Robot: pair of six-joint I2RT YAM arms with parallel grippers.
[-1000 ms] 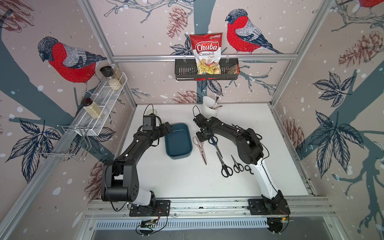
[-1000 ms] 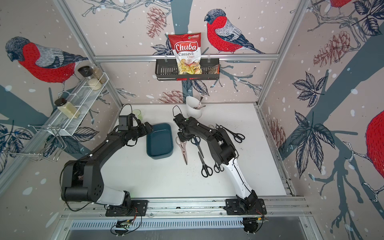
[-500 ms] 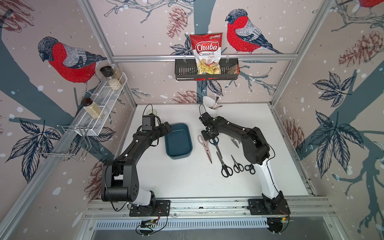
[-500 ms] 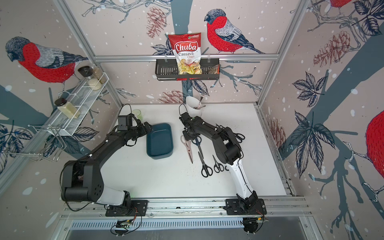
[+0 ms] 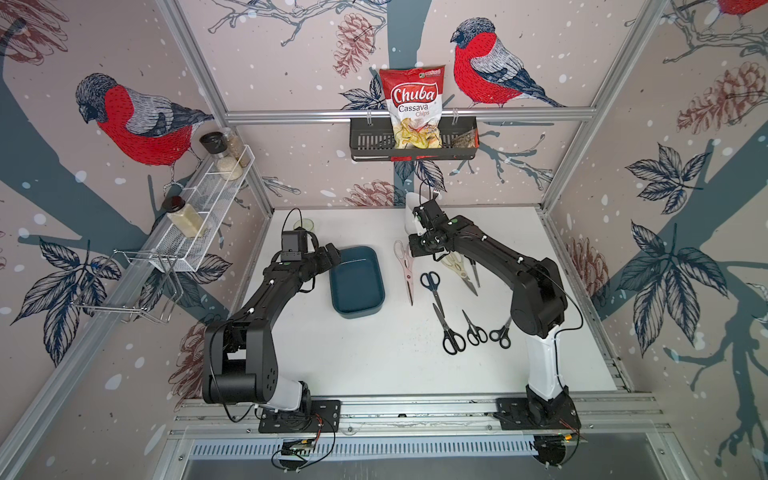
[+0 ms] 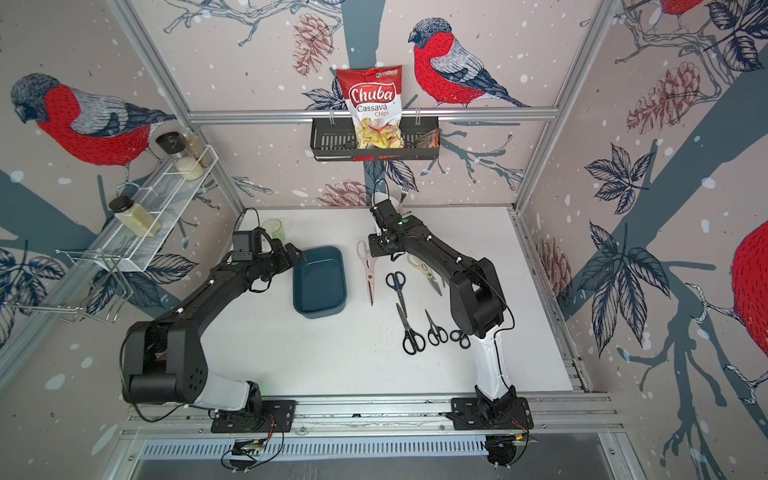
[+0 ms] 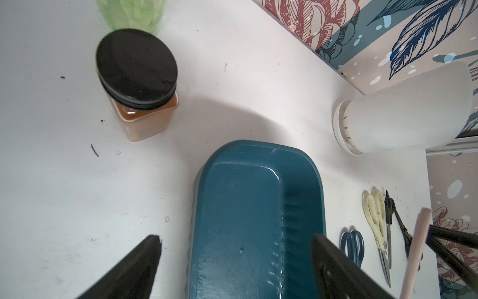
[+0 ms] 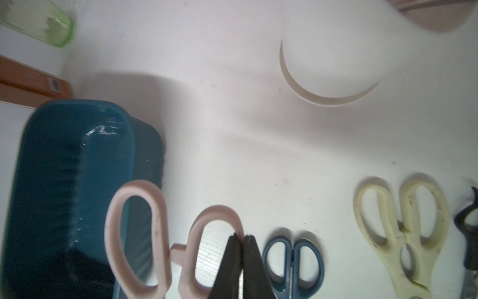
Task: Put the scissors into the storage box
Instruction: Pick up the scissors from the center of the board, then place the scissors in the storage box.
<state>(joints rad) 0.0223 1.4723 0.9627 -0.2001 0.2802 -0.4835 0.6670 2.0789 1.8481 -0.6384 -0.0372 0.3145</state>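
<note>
Now my right gripper (image 8: 241, 236) pinches one ring of the pink-handled scissors (image 8: 111, 238): stiff, blade-heavy, likely to swing. My left gripper (image 7: 236, 238) hangs wide, empty, above the storage box (image 7: 258, 146).

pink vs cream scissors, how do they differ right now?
Handles: the pink scissors are pink, the cream scissors off-white and grubby. Grip: right gripper fingers pinch a pink loop; the cream pair lies free. Pink sits nearer the storage box than cream. Both: blades closed, outside the box.
</note>
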